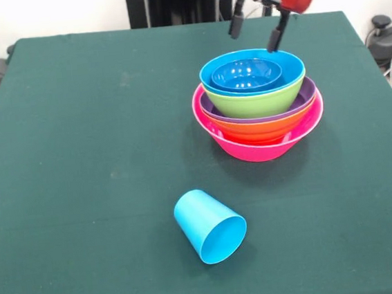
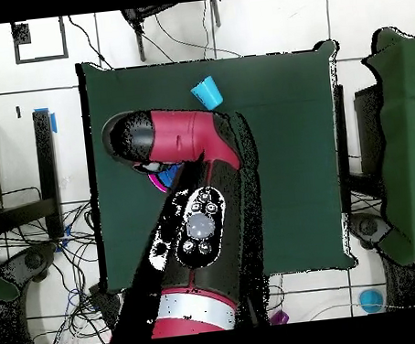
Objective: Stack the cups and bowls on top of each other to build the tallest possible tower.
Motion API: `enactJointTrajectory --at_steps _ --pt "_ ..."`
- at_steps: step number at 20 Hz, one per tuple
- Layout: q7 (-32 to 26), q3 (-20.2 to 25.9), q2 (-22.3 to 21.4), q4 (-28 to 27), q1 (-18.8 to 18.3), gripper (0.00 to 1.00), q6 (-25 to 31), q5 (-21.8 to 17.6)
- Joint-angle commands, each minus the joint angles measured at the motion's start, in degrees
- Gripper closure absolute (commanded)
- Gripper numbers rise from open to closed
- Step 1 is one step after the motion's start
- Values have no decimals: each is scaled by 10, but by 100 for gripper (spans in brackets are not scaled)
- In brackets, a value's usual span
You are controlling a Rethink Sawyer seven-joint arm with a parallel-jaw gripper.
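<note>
Gripper [image 1: 259, 30] spread wide and empty, just above the tower's [image 1: 258, 113] far rim.

Table: dark green table [image 1: 78, 144] fills most of the front view.
Resting on it: 1 pink bowl [image 1: 262, 147] at centre right; 1 sky blue cup [image 1: 209, 226] on its side, lower centre.

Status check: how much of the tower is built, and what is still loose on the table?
Done: the tower nests pink, orange, purple, lime green and sky blue bowls, with a small dark blue bowl inside. In hand: nothing; the gripper hangs above the pile, jaws open and empty. Left: the sky blue cup lies on its side on the table.
</note>
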Motion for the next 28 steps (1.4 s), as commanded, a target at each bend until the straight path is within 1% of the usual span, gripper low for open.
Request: enactJointTrajectory --at_steps 1,6,9,11,13,15,16,17,18,20,22,26,28 --pt "7 59 23 -59 -20 0 61 -13" --pt "11 72 49 -78 -29 0 32 -11" --pt "29 70 62 -87 -30 0 8 -7" --pt "29 77 67 -88 -35 0 -7 -1" --pt "21 90 70 -86 -44 0 -14 8" --pt "23 87 68 -95 -43 0 7 9" --pt "26 82 81 -126 -44 0 30 7" --pt "32 76 80 -132 -41 0 38 5" --pt "37 73 88 -154 -41 0 50 5" --pt "47 70 100 -171 -40 0 52 8" --pt "54 68 109 -182 -40 0 36 10" --pt "46 76 130 -210 -51 0 17 16" --pt "40 80 147 -227 -59 0 -5 17"
